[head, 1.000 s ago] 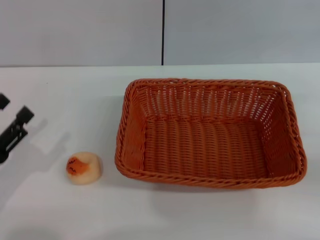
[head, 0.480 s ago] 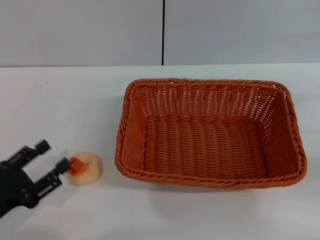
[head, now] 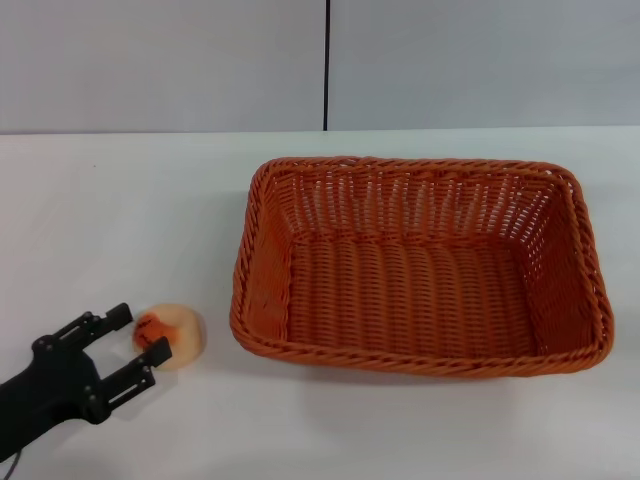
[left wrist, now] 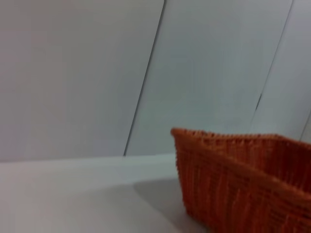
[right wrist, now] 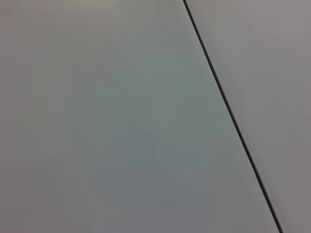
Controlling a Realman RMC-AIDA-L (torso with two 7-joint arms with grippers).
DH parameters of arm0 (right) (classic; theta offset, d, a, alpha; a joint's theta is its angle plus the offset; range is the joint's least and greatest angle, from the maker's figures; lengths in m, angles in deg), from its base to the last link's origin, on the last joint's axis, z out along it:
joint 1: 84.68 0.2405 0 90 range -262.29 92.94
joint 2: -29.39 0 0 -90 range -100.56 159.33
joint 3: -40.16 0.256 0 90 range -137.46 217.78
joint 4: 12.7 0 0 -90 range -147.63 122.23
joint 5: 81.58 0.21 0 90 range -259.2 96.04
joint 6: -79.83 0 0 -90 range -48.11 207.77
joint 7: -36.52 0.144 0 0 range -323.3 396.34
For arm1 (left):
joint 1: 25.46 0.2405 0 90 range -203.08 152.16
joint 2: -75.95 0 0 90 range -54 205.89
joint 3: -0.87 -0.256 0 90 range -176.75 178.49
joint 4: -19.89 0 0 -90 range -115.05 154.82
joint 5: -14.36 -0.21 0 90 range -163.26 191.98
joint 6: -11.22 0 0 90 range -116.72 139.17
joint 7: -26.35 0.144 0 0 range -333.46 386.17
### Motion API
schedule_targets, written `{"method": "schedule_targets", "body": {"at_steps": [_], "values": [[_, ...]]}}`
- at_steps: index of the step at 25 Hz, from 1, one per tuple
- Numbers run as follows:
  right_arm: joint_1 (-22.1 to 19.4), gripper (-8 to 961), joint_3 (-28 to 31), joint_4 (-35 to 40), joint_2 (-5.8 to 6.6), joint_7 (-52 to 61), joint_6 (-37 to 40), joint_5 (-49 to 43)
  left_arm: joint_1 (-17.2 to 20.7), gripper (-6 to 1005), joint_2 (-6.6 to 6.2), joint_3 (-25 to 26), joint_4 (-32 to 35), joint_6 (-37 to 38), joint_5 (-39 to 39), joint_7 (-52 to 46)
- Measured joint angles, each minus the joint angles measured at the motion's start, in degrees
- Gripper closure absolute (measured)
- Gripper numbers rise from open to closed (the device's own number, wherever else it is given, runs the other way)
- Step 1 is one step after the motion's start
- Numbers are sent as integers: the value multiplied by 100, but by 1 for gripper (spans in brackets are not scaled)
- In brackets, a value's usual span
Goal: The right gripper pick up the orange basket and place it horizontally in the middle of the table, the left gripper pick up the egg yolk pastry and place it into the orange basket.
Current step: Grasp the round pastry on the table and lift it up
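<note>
The orange basket (head: pixel 420 265) lies lengthwise across the white table (head: pixel 120 210), right of centre, with nothing inside; one corner of the orange basket (left wrist: pixel 248 179) fills part of the left wrist view. The egg yolk pastry (head: pixel 170 334), pale cream with an orange-red patch, rests on the table just left of the basket's front left corner. My left gripper (head: pixel 139 333) comes in from the lower left, open, its two black fingertips reaching the pastry's left side, one fingertip (head: pixel 158 350) in front of it. The right gripper is out of view.
A grey wall (head: pixel 160 60) with a dark vertical seam (head: pixel 326 60) stands behind the table. The right wrist view shows only grey wall panel (right wrist: pixel 121 121) with a dark seam.
My left gripper has swung from the table's left edge down to the front left, and its open fingers now reach the pastry. The basket and pastry have not moved.
</note>
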Motion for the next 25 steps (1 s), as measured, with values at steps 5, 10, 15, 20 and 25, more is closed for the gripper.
{"method": "schedule_targets", "body": {"at_steps": [5,10,15,20,25], "values": [[0,399,0,-30,-2,6,-79,0,-136,332,4,0,-99,-263,-75,-1],[0,399,0,-52,-5,-3,-117,0,-202,333,4,0,-150,-416,-97,2],[0,399,0,-56,-5,-10,-189,0,-284,334,4,0,-185,-540,-97,1],[17,399,-1,-57,-3,-13,-280,0,-307,335,11,5,-217,-526,-94,66],[31,399,0,-57,4,-15,-303,1,-342,398,13,25,-227,-540,-94,69]]}}
